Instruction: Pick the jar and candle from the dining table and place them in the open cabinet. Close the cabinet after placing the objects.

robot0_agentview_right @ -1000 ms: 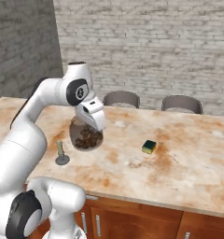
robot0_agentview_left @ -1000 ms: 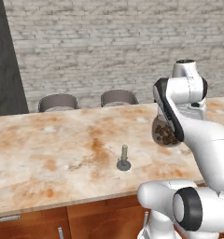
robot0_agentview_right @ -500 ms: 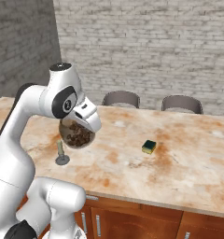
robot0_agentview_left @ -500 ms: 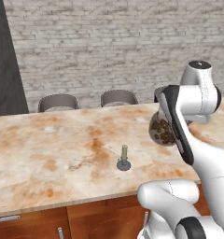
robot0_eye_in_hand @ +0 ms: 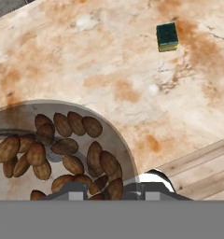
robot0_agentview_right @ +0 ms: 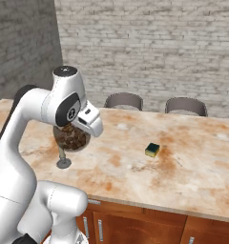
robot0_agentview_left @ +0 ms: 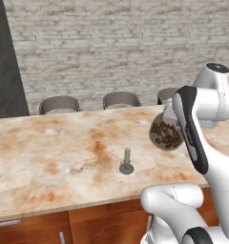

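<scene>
Holding the squat clear glass jar (robot0_agentview_left: pixel 166 133) of dark brown lumps clear of the table, the two-finger gripper (robot0_agentview_right: pixel 73 132) has its jaws set narrow on it; the grip point itself is hidden behind the wrist in both base views. In the hand view the jar (robot0_eye_in_hand: pixel 58 149) sits at 7 o'clock, seen from above, with the dark finger tips (robot0_eye_in_hand: pixel 67 190) cut off by the bottom edge.

Change over the last second: the jar has barely moved, only a little to the left in the right base view, and is still over the table. My read: lift is done, transit to the cabinet is starting, and the base must turn or drive next.

The short beige-olive candle (robot0_agentview_left: pixel 127 154) on its round dark-grey dish stands upright and untouched on the beige-and-orange marbled dining table (robot0_agentview_left: pixel 49 162), at 8 o'clock from the jar in the left base view. In the right base view the candle (robot0_agentview_right: pixel 63 160) is half hidden behind the jar.

A small dark-green and yellow block (robot0_agentview_right: pixel 152 149) lies well apart, at 3 o'clock from the jar. Grey chair backs (robot0_agentview_left: pixel 121 99) line the far edge.

Jar lid can't be made out. Cabinet location is unknown from here.
</scene>
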Available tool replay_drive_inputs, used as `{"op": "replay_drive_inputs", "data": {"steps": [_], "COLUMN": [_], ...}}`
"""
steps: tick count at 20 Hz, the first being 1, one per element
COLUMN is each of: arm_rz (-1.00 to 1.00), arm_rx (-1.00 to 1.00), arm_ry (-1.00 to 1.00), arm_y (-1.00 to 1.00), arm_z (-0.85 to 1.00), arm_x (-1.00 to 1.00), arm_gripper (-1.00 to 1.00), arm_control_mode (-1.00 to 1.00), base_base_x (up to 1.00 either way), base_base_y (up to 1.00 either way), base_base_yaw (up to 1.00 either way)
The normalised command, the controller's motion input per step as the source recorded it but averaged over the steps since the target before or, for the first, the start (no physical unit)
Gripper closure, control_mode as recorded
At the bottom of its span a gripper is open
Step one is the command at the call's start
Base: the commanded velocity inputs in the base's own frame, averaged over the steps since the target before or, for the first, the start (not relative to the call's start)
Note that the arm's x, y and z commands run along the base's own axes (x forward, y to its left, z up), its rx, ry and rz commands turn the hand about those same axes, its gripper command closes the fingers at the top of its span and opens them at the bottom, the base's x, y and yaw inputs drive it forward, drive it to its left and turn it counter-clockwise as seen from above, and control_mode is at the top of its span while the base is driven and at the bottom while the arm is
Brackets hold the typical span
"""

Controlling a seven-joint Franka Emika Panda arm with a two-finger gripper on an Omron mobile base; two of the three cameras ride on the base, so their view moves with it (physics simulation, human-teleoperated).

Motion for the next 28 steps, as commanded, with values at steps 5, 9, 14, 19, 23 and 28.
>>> {"op": "replay_drive_inputs", "data": {"steps": [5,9,14,19,23,28], "arm_rz": [0.0,0.0,0.0,0.0,0.0,0.0], "arm_rx": [0.0,0.0,0.0,0.0,0.0,0.0], "arm_ry": [0.01,0.0,0.0,0.0,0.0,0.0], "arm_y": [0.0,0.0,0.0,0.0,0.0,0.0], "arm_z": [0.0,0.0,0.0,0.0,0.0,0.0], "arm_x": [0.0,0.0,0.0,0.0,0.0,0.0], "arm_gripper": [1.0,1.0,1.0,1.0,1.0,1.0], "arm_control_mode": [-1.0,-1.0,-1.0,-1.0,-1.0,-1.0], "base_base_x": [0.0,0.0,0.0,0.0,0.0,0.0], "base_base_y": [0.0,0.0,0.0,0.0,0.0,0.0], "base_base_yaw": [0.0,0.0,0.0,0.0,0.0,0.0]}}
